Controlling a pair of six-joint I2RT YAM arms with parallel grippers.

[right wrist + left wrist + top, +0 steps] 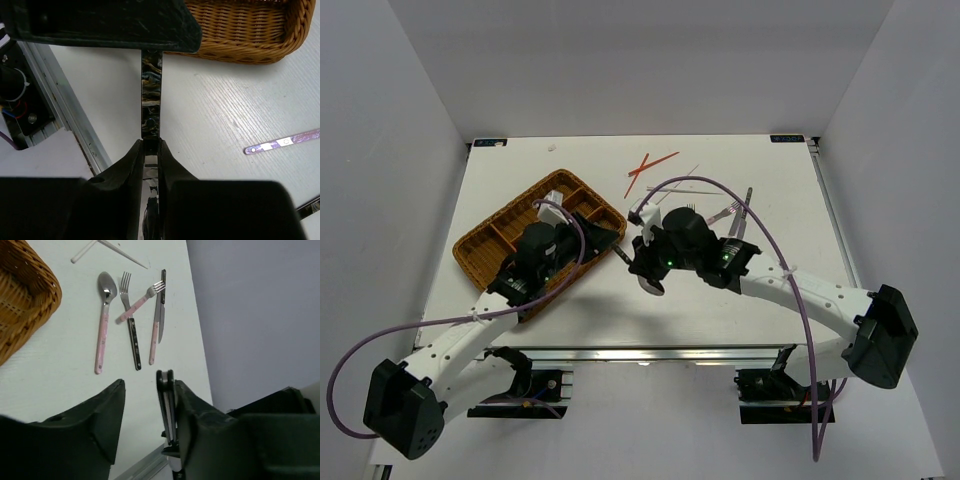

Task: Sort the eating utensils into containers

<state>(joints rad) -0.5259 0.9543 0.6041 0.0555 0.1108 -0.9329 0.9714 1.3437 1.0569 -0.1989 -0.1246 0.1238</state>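
Note:
My right gripper [642,262] [150,145] is shut on a dark glossy-handled utensil [151,100], whose bowl end shows below the gripper in the top view [651,282]. It holds it above the table just right of the wicker tray [500,232]. The handle reaches into my left gripper [613,240] [148,385], which is open. Seen edge-on, the handle [166,400] rests against the left gripper's right finger [192,407]. On the table beyond lie a pink-handled spoon [102,325], a black-handled fork [132,332], a pink-handled fork [136,304] and a pink-handled knife [154,335].
Red chopsticks [650,167] and silver-white chopsticks [685,186] lie at the far middle of the table. The utensil group [735,215] lies right of my right gripper. A pinkish handle [285,142] lies near the tray's corner [240,30]. The table's near rail [640,352] runs below both grippers.

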